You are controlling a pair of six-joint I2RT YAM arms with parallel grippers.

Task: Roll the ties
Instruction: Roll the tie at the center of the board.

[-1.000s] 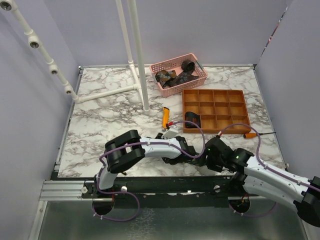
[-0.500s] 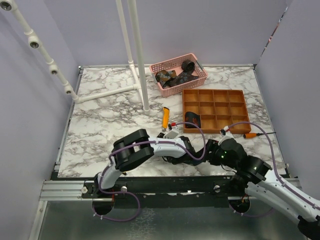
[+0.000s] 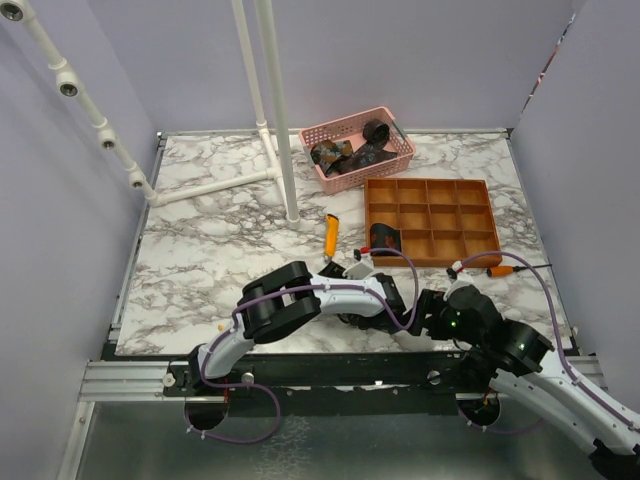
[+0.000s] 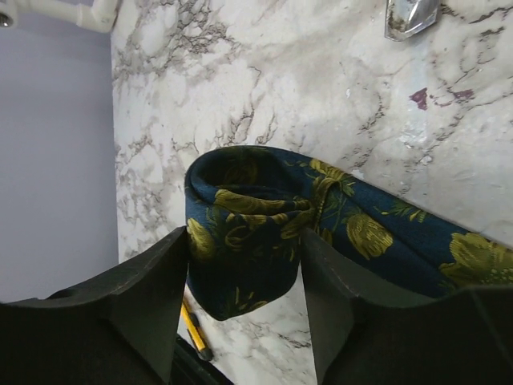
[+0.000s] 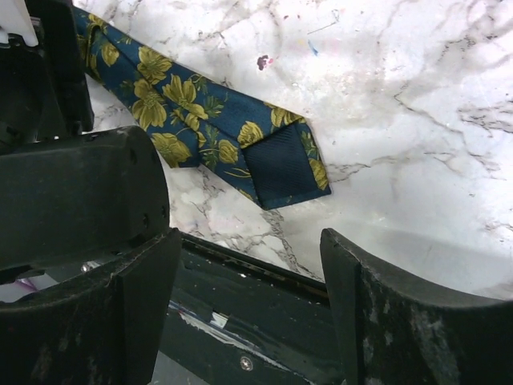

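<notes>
Lavender walls enclose a white marble-patterned tabletop (image 3: 200,250). Since a second ago the left gripper has shifted slightly rightward along the near edge and the right one has risen. The left gripper (image 4: 244,249) has loosened: its fingers now stand parted on either side of the folded end of a navy tie (image 4: 256,233) with yellow-green flowers, which lies by the near edge. The right gripper (image 5: 244,241) is spread wide and grasps nothing, with the tie's other end just ahead of it. Toward the far edge sit a pink basket (image 3: 370,172) of loose ties (image 3: 350,155) and a white pipe stand (image 3: 280,110). Nearer are an orange divided tray (image 3: 430,262) with a coiled tie (image 3: 385,238) in its near-left compartment, and an orange knife (image 3: 331,232).
</notes>
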